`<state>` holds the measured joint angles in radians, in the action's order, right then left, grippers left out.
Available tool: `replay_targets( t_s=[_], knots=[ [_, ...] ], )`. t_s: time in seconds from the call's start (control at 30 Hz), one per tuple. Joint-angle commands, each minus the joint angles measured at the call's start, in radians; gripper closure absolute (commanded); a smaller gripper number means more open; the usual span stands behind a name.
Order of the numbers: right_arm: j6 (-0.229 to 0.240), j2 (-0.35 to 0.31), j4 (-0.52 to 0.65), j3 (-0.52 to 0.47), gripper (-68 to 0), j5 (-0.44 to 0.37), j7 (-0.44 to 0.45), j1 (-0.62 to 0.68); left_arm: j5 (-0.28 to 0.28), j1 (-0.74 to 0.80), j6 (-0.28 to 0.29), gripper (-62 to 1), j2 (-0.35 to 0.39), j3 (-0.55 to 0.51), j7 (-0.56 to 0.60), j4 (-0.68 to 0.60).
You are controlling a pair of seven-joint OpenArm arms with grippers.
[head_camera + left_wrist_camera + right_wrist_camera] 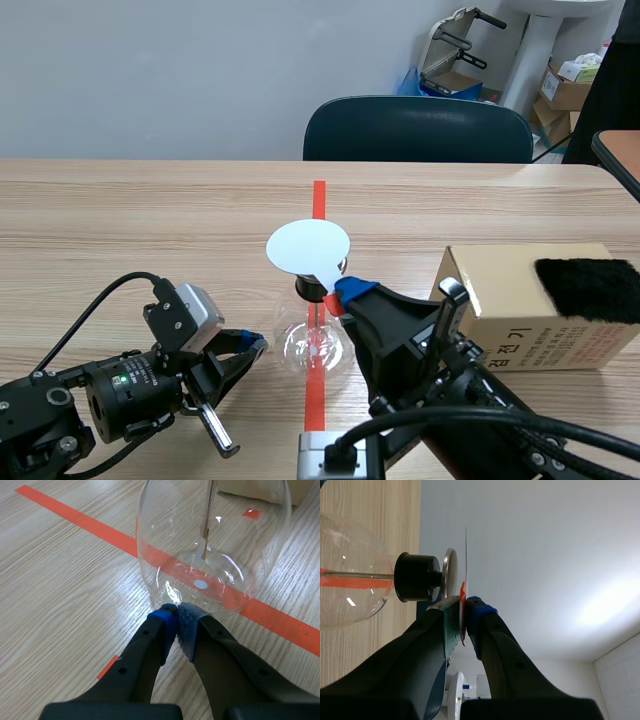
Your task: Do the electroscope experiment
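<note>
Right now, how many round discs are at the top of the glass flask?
2. A metal disc sits on the black stopper; a white disc hangs just over it, held by the right gripper.

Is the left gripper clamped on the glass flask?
No, the left gripper is shut on nothing, with the glass flask just ahead of it.

Dark chair [418, 128] parked behind the table [120, 220], some cardboard boxes [565, 92] piled in the far corner.

Office-like room (dark chair [417, 130], cardboard boxes [563, 90]) with a wooden table [150, 220].
</note>
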<state>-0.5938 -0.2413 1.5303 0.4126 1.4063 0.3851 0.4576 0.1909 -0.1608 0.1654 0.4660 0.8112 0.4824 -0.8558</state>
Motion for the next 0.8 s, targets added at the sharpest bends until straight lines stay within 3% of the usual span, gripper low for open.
replay_targets(
  t_s=[0.0,0.4,0.77],
  knots=[
    [-0.010,-0.002,0.015,-0.008,-1.5,-0.003,0.003,-0.017,0.006,-0.003,0.002,-2.9,-0.002,-0.002,0.014,-0.014],
    [-0.010,-0.003,0.015,-0.008,-1.5,-0.003,-0.050,-0.017,0.006,-0.003,0.002,-2.9,-0.002,-0.002,0.014,-0.014],
    [-0.010,-0.003,0.015,-0.008,-1.5,-0.003,-0.304,-0.017,0.006,-0.003,0.002,-2.9,-0.002,-0.002,0.014,-0.014]
  ],
)
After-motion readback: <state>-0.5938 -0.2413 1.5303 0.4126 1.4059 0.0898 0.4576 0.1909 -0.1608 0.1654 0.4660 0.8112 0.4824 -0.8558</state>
